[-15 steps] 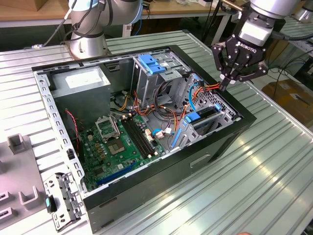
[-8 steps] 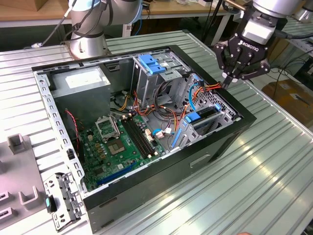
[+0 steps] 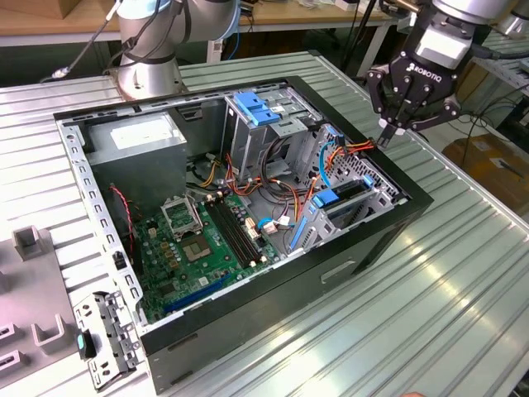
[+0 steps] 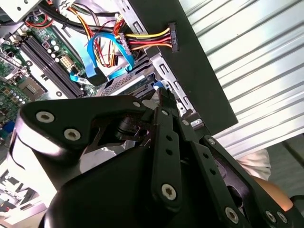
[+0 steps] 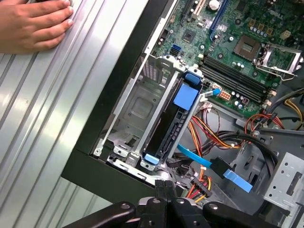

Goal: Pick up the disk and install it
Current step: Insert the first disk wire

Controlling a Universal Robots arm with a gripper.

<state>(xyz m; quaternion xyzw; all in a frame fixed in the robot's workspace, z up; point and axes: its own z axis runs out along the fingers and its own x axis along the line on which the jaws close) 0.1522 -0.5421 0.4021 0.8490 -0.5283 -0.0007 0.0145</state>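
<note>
Our hand (image 3: 388, 131) hung over the rim of the case (image 3: 355, 252), near the case's corner on the exterior view's right. Its fingers were drawn together to a point, with nothing between them that we could see. Below it and a little inward stood the disk (image 5: 167, 130), on edge in its cage between blue rails and apart from the hand. Its long axis ran from the case wall beneath the hand inward toward the motherboard (image 5: 228, 52). That put the hand over the disk's wall end, not its middle. We judged the disk seated in the cage, or nearly so.
</note>
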